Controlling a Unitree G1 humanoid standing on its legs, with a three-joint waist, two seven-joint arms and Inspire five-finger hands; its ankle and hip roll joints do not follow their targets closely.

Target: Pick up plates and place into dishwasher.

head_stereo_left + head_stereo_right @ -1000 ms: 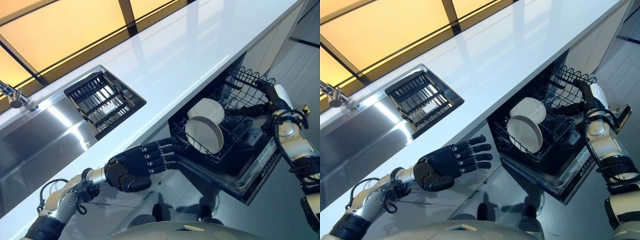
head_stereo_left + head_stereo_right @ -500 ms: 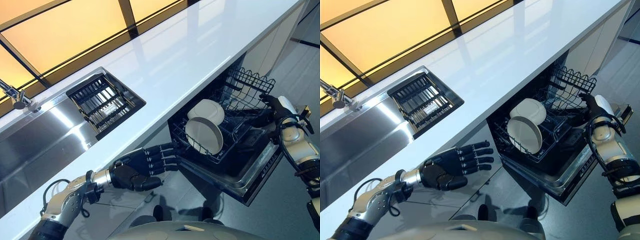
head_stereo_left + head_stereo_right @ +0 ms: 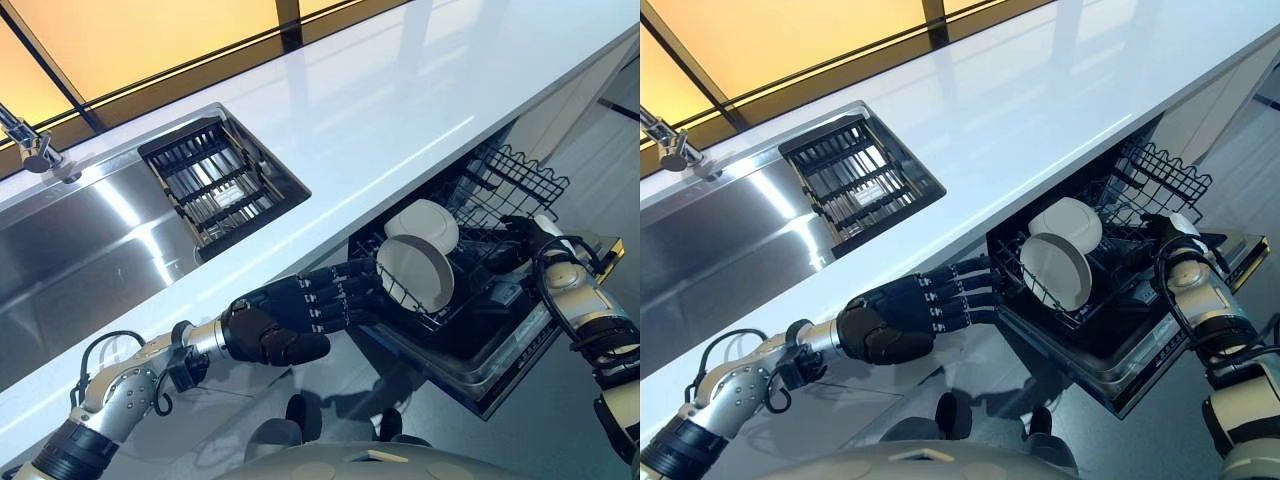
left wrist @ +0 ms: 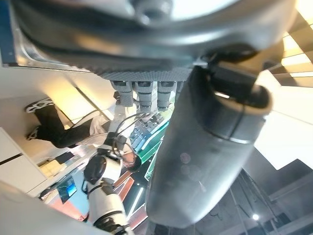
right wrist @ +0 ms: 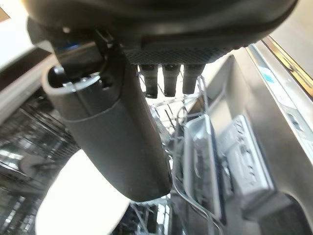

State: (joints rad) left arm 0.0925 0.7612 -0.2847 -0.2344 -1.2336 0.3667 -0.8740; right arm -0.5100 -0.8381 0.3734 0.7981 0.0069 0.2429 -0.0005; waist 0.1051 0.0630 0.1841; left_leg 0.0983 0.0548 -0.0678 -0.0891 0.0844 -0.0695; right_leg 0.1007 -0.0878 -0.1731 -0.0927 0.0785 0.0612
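Two white plates stand on edge in the pulled-out lower dishwasher rack (image 3: 505, 180), the front plate (image 3: 415, 272) overlapping the rear plate (image 3: 425, 222). My left hand (image 3: 285, 322) reaches from the lower left below the counter. It is open, its straight fingers (image 3: 965, 293) held above the rack's front left corner. My right hand (image 3: 1167, 235) is at the rack's right side, low by the wire rim. Its fingers (image 5: 166, 78) point straight at the wires and hold nothing. A plate's white edge (image 5: 83, 200) shows past the thumb.
The dishwasher door (image 3: 500, 370) hangs open below the rack. Above runs the white counter (image 3: 400, 90). To the left lies a steel sink (image 3: 70, 240) with a dark wire drainer (image 3: 215, 185) and a faucet (image 3: 30, 150).
The camera has shifted. My left hand has barely moved, and its fingertips are still near the rack's front corner. My right hand has dropped lower along the rack's right side.
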